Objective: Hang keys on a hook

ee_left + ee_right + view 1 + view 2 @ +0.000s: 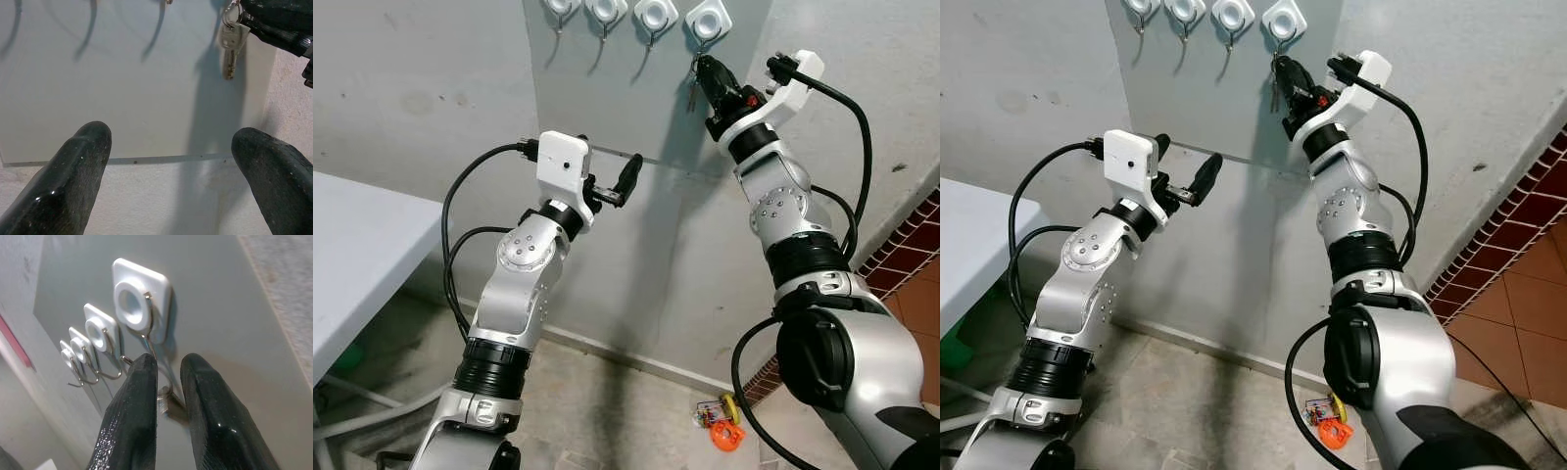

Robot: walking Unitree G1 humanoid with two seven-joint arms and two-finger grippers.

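Several white hook mounts run along the top of a grey wall panel [607, 98]. My right gripper [705, 67] is raised to the rightmost hook [707, 20], and its fingers are slightly open, with the ring of the keys [692, 90] on the hook. The silver keys [230, 49] dangle below those fingers against the panel. In the right wrist view the fingertips [146, 367] sit just under the wire hook [149, 328], with a gap between them and the ring beyond. My left gripper [628, 181] is held lower and to the left. It is open and empty and points at the panel's lower edge.
A white table [352, 255] stands at the left. Small orange and yellow objects [724, 426] lie on the floor by the wall. Red brick tiling [911, 235] runs along the right. The other hooks [607, 10] are bare.
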